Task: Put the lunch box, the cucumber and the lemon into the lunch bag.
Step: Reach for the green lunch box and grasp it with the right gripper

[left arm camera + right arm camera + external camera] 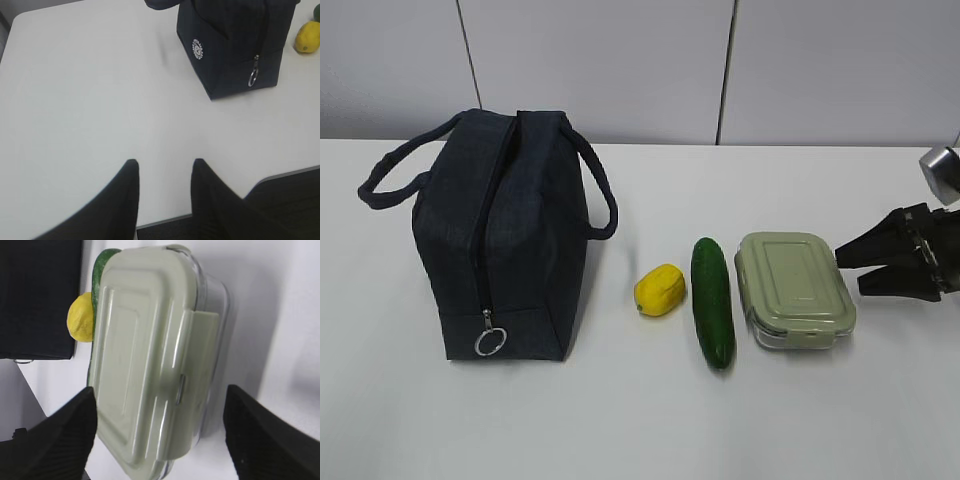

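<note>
Nearest in the exterior view: bag [505,235] at left on the white table [620,420], zipper open along top and front, ring pull [488,342] hanging low on the front face. To its right, in a row: lemon [660,290], cucumber [713,300], box [794,288] with green lid clipped on. Lemon apart from cucumber; cucumber just beside box, touching or not cannot be told. All three outside the bag.

At the far right edge of that view: right gripper [848,269], horizontal, low over the table, fingers pointing left at the box, tips just short of its right end. Left gripper not visible there.

Right wrist view, much closer: right gripper [159,412] spread wide, one finger [60,432] on each side of the box [150,355], near end between the fingers but neither seen pressing on it. Nothing gripped. Side clip of the lid plain here, clear wall under it; behind the box, the cucumber [102,265], lemon [82,319] and a dark corner of the bag [37,295].

Left wrist view only: left gripper [164,167] partly open, empty, over bare table near its front edge, well apart from the bag [230,45]. White round logo [198,49] on the bag's side seen here alone; also the ring pull [253,76] and, at the right edge, the lemon [307,37].
</note>
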